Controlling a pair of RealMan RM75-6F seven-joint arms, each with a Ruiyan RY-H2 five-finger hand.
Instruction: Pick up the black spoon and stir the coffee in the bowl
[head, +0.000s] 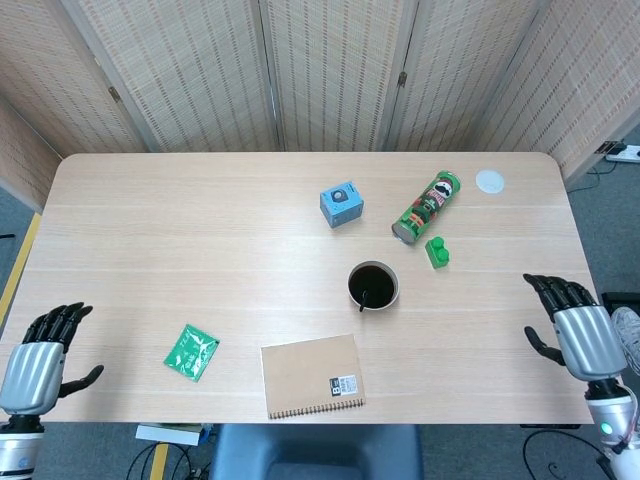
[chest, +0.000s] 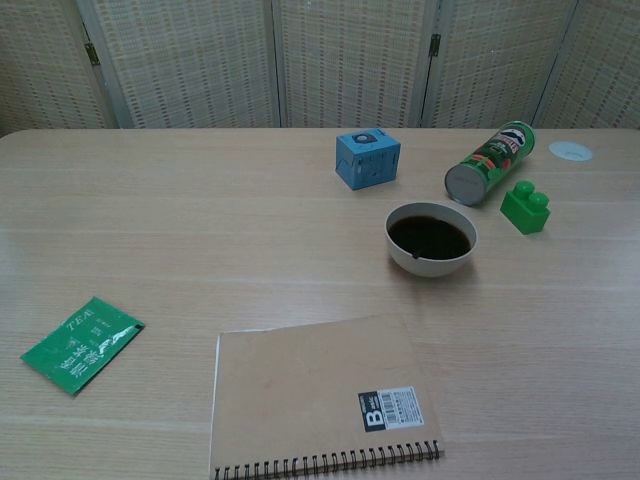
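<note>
A white bowl (head: 373, 285) (chest: 431, 240) of dark coffee stands right of the table's middle. The black spoon (head: 364, 297) rests inside it, its handle leaning on the near rim; in the chest view only a dark tip shows at that rim. My right hand (head: 578, 335) hangs off the table's right front corner, fingers spread, holding nothing. My left hand (head: 38, 362) is at the left front corner, also empty with fingers apart. Neither hand shows in the chest view.
A blue cube (head: 341, 204), a lying Pringles can (head: 427, 206), a green brick (head: 437, 252) and a white lid (head: 489, 181) lie behind the bowl. A brown notebook (head: 311, 375) and a green tea sachet (head: 191, 352) lie near the front edge.
</note>
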